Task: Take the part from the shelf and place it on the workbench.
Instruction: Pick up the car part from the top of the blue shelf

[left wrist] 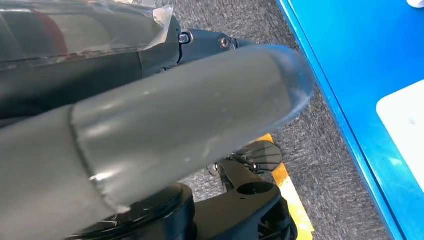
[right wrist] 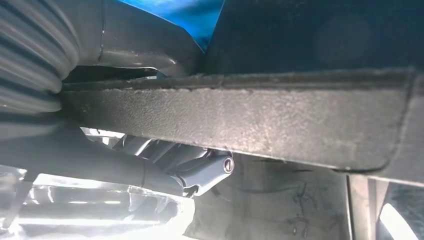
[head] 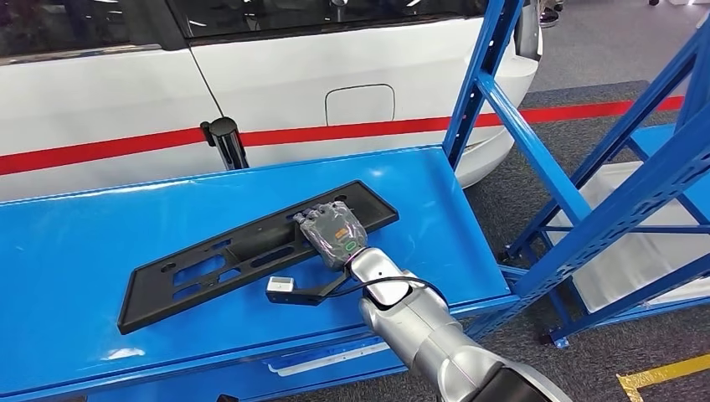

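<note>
The part (head: 251,251) is a long flat black plastic frame with cut-outs, lying slantwise on the glossy blue surface (head: 75,251). My right hand (head: 333,233) sits over the part's near long edge, towards its right end, and grips it. In the right wrist view the part's rough black edge (right wrist: 250,120) runs between the ribbed cover (right wrist: 30,75) and the fingers (right wrist: 200,170) on its other side. My left hand (left wrist: 175,120) hangs beside the blue edge over grey carpet, its thumb and fingers stretched out and holding nothing.
A white car behind a red barrier belt stands just behind the blue surface, with a black post (head: 226,138) at its back edge. Blue rack uprights (head: 477,84) and a lower shelf with a pale sheet (head: 619,218) rise on the right. Yellow floor tape (head: 661,373) marks the carpet.
</note>
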You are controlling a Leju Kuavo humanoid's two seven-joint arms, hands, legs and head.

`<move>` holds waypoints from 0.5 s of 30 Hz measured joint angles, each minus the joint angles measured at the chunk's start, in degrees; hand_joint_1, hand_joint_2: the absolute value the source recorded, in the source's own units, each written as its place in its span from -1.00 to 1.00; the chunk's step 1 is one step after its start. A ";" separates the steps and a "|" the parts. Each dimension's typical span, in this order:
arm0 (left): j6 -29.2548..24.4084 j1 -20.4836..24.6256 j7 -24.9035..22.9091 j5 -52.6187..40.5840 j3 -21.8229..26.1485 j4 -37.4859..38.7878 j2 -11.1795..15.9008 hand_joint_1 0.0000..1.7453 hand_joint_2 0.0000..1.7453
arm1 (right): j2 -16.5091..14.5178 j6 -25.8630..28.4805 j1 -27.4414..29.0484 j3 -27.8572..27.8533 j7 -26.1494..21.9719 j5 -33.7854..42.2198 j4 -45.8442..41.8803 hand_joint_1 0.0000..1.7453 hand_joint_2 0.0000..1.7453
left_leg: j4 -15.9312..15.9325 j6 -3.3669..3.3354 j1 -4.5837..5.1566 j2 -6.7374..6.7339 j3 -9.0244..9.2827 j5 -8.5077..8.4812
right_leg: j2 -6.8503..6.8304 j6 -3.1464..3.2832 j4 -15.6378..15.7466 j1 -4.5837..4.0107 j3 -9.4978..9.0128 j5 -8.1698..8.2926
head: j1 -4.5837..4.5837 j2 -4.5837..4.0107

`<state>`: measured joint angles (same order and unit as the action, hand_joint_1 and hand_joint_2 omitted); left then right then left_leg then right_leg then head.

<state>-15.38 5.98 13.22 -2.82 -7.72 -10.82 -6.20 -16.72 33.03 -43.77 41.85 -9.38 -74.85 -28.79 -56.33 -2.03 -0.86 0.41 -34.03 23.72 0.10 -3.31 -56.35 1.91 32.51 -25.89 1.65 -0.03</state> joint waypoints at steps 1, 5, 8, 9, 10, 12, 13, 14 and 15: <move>-0.14 0.05 -0.03 -0.18 0.00 0.00 -0.07 -1.00 -1.00 | 0.05 0.01 0.01 -0.02 0.01 0.03 -0.04 1.00 1.00 | 0.35 -0.25 -0.13 -0.12 0.12 -0.27 | -0.01 0.37 -2.14 -0.08 0.94 -1.39 | -0.03 0.01; -0.62 0.15 -0.01 -0.61 -0.02 0.00 -0.23 -1.00 -1.00 | 0.53 0.02 0.54 -0.04 0.04 0.06 -0.07 1.00 1.00 | 0.52 -0.52 -0.06 -0.26 -0.23 -0.69 | -0.02 1.33 -16.26 -0.25 6.93 -7.62 | -0.17 0.00; -0.71 0.15 -0.02 -0.66 -0.02 0.00 -0.35 -1.00 -1.00 | 0.76 0.01 0.69 -0.04 0.06 0.04 -0.08 1.00 1.00 | 0.19 -0.12 -0.05 -0.10 -0.62 -0.95 | -0.04 0.23 -10.53 -0.21 3.11 -4.99 | -0.22 0.01; -0.71 0.17 -0.02 -0.68 -0.02 0.00 -0.39 -1.00 -1.00 | 0.76 -0.02 0.66 -0.04 0.08 0.02 -0.12 1.00 1.00 | -0.05 0.13 -0.03 -0.02 -0.82 -0.99 | -0.02 0.11 -6.33 -0.21 0.64 -3.75 | -0.25 0.01; -0.73 0.20 -0.02 -0.71 -0.03 0.00 -0.42 -1.00 -1.00 | 0.75 -0.04 0.63 -0.04 0.10 -0.01 -0.18 1.00 1.00 | -0.28 0.48 0.00 0.07 -1.01 -1.07 | 0.10 0.20 -3.27 -0.34 -1.11 -2.61 | -0.25 0.01; -0.77 0.24 -0.02 -0.77 -0.03 -0.01 -0.49 -1.00 -1.00 | 0.75 -0.09 0.60 -0.06 0.16 -0.05 -0.28 1.00 1.00 | -0.66 1.29 0.12 0.23 -1.42 -1.34 | 0.37 0.85 -1.26 -0.64 -1.91 -1.87 | -0.25 0.01; -0.79 0.23 -0.02 -0.81 -0.04 -0.01 -0.51 -1.00 -1.00 | 0.75 -0.10 0.59 -0.07 0.20 -0.07 -0.32 1.00 1.00 | -0.69 1.69 0.10 0.31 -1.58 -1.57 | 0.47 1.17 -1.38 -0.74 -1.53 -1.58 | -0.25 0.00; -0.80 0.21 -0.02 -0.89 -0.04 -0.01 -0.53 -1.00 -1.00 | 0.76 -0.11 0.57 -0.07 0.25 -0.08 -0.34 1.00 1.00 | -0.86 2.03 -0.05 0.35 -1.89 -1.55 | 0.44 1.65 -1.22 -0.51 -1.23 -1.41 | -0.24 0.00; -0.83 0.19 -0.02 -0.99 -0.04 0.00 -0.55 -1.00 -1.00 | 0.73 -0.12 0.58 -0.07 0.31 -0.08 -0.37 1.00 1.00 | -1.44 2.32 -0.21 0.29 -2.37 -0.79 | 0.39 2.26 -1.20 -0.34 -0.87 -1.03 | -0.15 0.00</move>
<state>-16.21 6.16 13.20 -3.81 -7.76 -10.82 -6.75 -15.99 32.91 -43.19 41.78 -9.07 -74.93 -29.15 -57.77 0.29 -1.08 0.69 -36.40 22.93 0.50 -1.05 -57.55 1.57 31.64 -26.92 1.50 -0.03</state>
